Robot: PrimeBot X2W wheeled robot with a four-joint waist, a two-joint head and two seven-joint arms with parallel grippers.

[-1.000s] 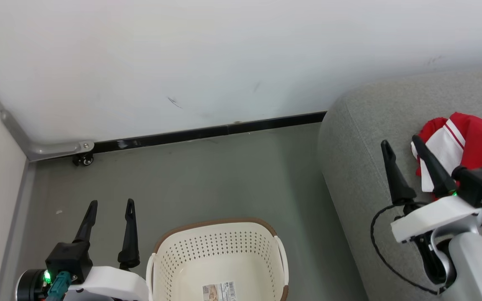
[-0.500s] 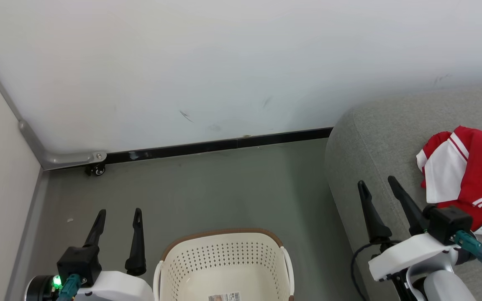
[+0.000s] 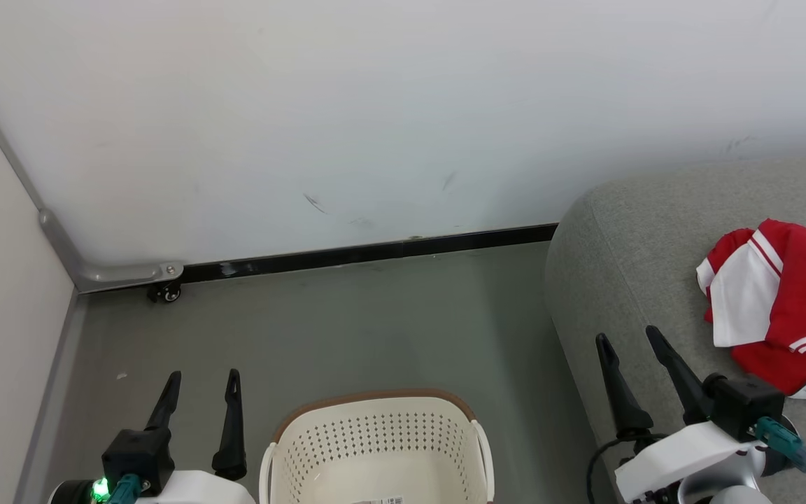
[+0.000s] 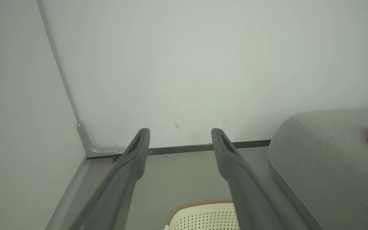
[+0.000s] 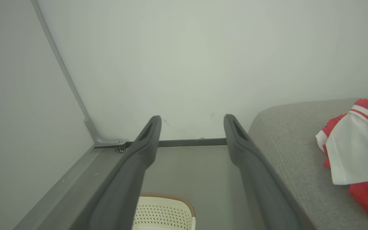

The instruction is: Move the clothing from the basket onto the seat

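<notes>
I'm seeing the clothing (image 3: 788, 308) lying on the seat (image 3: 627, 266), the basket (image 3: 375, 428) sitting beside it. My left pincer (image 3: 203, 374) and right pincer (image 3: 627, 334) are hovering with fingers apart, gripping nothing.

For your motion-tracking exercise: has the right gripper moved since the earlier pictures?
Yes. The right gripper has drawn back down the view, away from the clothing.

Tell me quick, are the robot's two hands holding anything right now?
Left gripper: open, holding nothing, next to the basket.
Right gripper: open, holding nothing; the red clothing lies apart from it on the seat.
</notes>
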